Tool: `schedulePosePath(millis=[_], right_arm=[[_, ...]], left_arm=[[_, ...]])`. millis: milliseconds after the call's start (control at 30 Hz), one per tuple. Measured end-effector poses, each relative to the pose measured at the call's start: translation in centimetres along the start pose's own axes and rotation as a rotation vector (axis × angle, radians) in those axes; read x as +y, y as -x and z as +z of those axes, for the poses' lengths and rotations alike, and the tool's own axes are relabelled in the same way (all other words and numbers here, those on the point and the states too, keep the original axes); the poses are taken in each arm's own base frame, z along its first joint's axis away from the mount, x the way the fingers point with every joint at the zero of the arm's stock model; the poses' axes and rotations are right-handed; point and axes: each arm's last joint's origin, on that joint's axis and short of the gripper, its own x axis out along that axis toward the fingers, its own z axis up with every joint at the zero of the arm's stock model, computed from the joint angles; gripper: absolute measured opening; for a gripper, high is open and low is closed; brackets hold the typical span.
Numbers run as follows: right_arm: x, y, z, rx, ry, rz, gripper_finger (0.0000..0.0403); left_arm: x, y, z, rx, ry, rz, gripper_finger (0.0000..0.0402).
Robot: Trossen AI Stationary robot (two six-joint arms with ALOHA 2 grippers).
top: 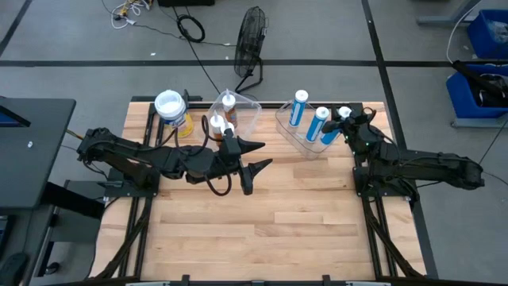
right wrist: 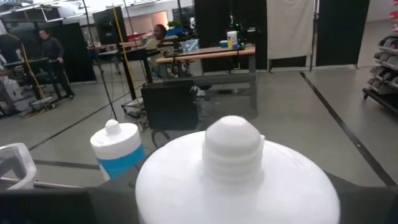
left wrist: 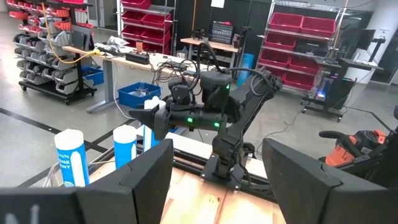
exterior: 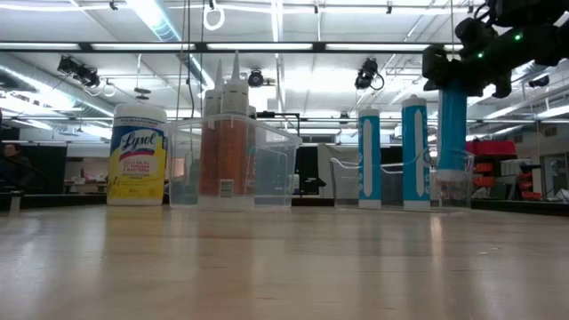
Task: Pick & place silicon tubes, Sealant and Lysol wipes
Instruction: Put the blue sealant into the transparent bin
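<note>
Right gripper point(top: 346, 116) clamps a blue tube point(top: 333, 127) in the right bin point(top: 287, 125) (two more blue tubes inside); left gripper point(top: 255, 157) hangs wide open. Orange tubes point(top: 222, 114) fill the left bin point(top: 248, 111); Lysol wipes point(top: 172, 112) stand beside it.

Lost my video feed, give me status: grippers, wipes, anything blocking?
Left gripper open, mid-table, empty. Right gripper on a blue tube at the right bin. Lysol wipes upright, far-left, untouched. Nothing blocking.

A black floor fan point(top: 252, 36) and blue bins point(top: 486, 56) stand beyond the wooden table point(top: 262, 230).
</note>
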Motion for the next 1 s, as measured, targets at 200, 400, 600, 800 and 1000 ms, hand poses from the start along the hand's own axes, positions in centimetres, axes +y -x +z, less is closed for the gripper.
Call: schedulePosePath(millis=[200,400,600,800,1000], right_arm=[[0.1,-0.1,-0.5,0.025,0.048,-0.004,0.0206],[0.5,-0.5,-1.1,0.052,0.069,-0.009,0.0206],[0.9,-0.8,-1.6,0.067,0.076,-0.028,0.0206],[0.8,-1.0,-1.7,0.068,0.073,-0.052,0.0206],[0.7,-1.0,-2.1,0.078,0.103,-0.074,0.0206]], left_arm=[[0.0,0.0,0.0,0.0,0.0,0.001,0.025],[0.0,0.0,0.0,0.0,0.0,0.001,0.025],[0.1,0.0,0.0,-0.001,0.0,0.002,0.025],[0.1,0.0,0.0,-0.001,0.0,0.002,0.025],[0.0,0.0,0.0,-0.001,0.0,0.001,0.025]])
